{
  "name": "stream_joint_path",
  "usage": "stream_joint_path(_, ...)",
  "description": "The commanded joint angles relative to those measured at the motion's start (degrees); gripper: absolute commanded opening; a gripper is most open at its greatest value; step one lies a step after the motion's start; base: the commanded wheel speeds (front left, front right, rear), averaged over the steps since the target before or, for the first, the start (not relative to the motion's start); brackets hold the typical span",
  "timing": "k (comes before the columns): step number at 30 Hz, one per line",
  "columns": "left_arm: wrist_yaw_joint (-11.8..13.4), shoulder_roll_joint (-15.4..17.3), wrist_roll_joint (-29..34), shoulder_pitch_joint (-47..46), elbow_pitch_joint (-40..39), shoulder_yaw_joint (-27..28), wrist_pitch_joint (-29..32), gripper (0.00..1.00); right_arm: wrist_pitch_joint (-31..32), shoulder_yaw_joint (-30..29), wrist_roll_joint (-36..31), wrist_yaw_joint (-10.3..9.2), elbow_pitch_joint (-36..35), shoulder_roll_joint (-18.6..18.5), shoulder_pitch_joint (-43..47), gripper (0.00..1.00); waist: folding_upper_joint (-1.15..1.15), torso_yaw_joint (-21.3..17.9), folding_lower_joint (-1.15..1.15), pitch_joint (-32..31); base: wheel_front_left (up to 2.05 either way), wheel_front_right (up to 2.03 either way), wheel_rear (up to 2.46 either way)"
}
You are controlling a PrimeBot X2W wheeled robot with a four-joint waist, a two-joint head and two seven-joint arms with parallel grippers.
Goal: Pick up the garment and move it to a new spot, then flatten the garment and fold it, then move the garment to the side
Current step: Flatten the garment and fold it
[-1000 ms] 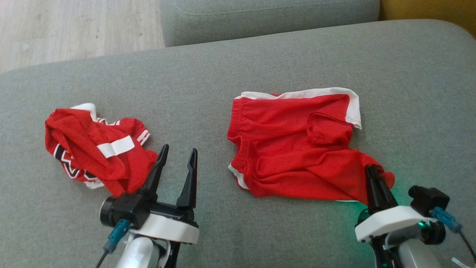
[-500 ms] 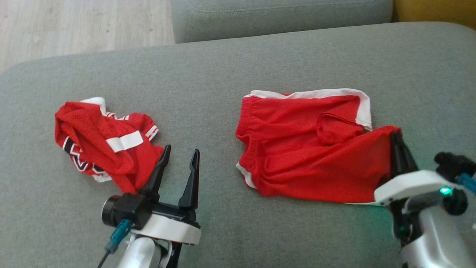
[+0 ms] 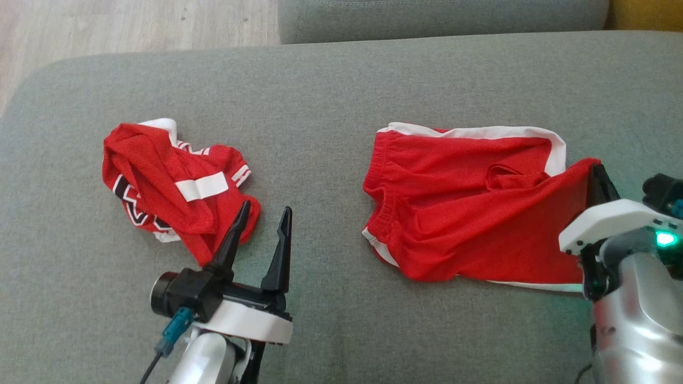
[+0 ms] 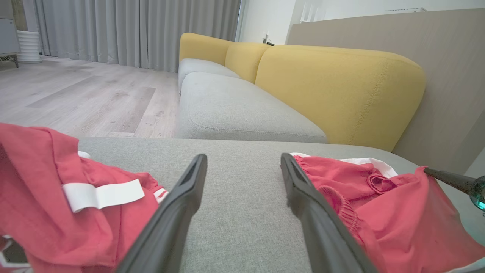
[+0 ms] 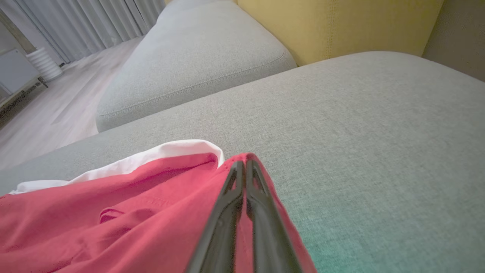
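Red shorts (image 3: 464, 213) lengthwise left-right, waistband (image 3: 381, 176) leftward

The right gripper (image 5: 245, 163) rises from the bottom edge with its two dark fingers pressed tight together. A corner of the red garment (image 5: 132, 216) is pinched between their tips. The garment spreads in loose folds to the left of that corner, and its white trim (image 5: 151, 156) runs along its far edge, ending just beside the pinched corner. Under the garment lies a grey seat cushion (image 5: 360, 125), tinted by a green glow just right of the garment. Beyond the garment sits a second grey cushion (image 5: 197, 57), with a yellow backrest (image 5: 341, 22) further right. Far beyond the garment on the left are wooden floor (image 5: 45, 121), grey curtains (image 5: 110, 19) and a white ribbed object (image 5: 43, 64).
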Motion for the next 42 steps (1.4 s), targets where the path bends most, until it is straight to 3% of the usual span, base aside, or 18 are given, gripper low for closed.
stream_joint_path(1, 0.3, -0.1, -0.2, -2.1, -1.5, 1.6, -0.5, 1.0, -0.6, 0.4, -2.3, 0.39, 0.1, -0.3, -3.4, 0.72, 0.0, 0.2, -0.01, 0.0, 0.0, 0.0, 0.0)
stream_joint_path(2, 0.3, -0.1, -0.2, -2.1, -1.5, 1.6, -0.5, 1.0, -0.8, 0.0, -3.0, 0.39, 0.8, -0.3, -4.2, 1.0, 0.0, 0.2, -0.01, 0.0, 0.0, 0.0, 0.0)
stream_joint_path(11, 0.8, -0.1, -0.6, -1.9, -2.3, 2.5, -0.5, 1.0, -4.9, 1.3, -5.4, 0.39, -0.8, -0.4, -4.8, 1.0, 0.0, -1.6, -0.01, -0.7, 0.0, 0.0, 0.0)
stream_joint_path(17, 1.1, -0.1, -0.3, -1.1, -3.2, 3.7, -0.5, 1.0, -10.0, 6.0, -3.2, 0.39, -10.3, -0.3, 3.3, 1.0, 0.0, -4.6, -0.01, -2.2, 0.0, 0.0, 0.0)
stream_joint_path(22, 0.9, -0.1, 0.0, -0.9, -3.6, 4.4, -0.5, 1.0, -12.0, 11.9, 2.6, 0.39, -18.6, -0.3, 11.2, 1.0, 0.0, -6.5, -0.01, -2.7, 0.0, 0.0, 0.0)
stream_joint_path(27, 0.8, -0.1, -0.3, -0.4, -3.6, 4.4, -0.5, 1.0, -12.8, 14.2, 5.2, 0.39, -24.1, -0.3, 18.5, 1.0, 0.0, -7.6, -0.01, -3.0, 0.0, 0.0, 0.0)
stream_joint_path(37, 0.3, -0.1, -0.2, -0.8, -2.4, 4.4, -0.5, 1.0, -13.0, 15.0, 5.1, 0.39, -26.9, -0.3, 22.7, 1.0, 0.0, -8.0, -0.01, -2.0, 0.0, 0.0, 0.0)
stream_joint_path(42, 0.1, -0.1, -0.2, -0.9, -2.2, 4.3, -0.5, 1.0, -12.7, 12.1, 3.0, 0.39, -21.7, -0.3, 22.7, 1.0, 0.0, -7.6, -0.01, -1.7, 0.0, 0.0, 0.0)
